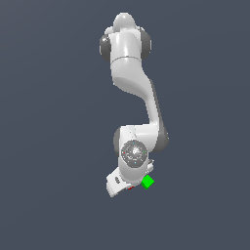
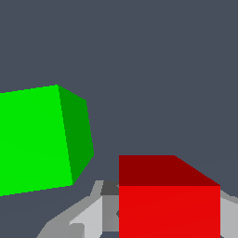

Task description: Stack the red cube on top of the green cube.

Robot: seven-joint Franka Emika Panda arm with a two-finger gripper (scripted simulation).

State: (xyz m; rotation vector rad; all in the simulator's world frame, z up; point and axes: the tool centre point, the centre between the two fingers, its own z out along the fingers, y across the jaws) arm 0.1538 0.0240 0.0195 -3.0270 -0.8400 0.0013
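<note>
We see gripper [image 2: 169, 218] jaws pinching red cube [image 2: 169, 211]; green cube [image 2: 35, 139] just beside red cube, apart, not stacked.

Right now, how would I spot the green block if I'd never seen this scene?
Find the white robot arm in the middle of the dark grey floor and follow it down to its lowest end. The green cube lies right beside that end, on the exterior view's right. It is bright green, while the red cube sits mostly hidden under the arm.
</note>
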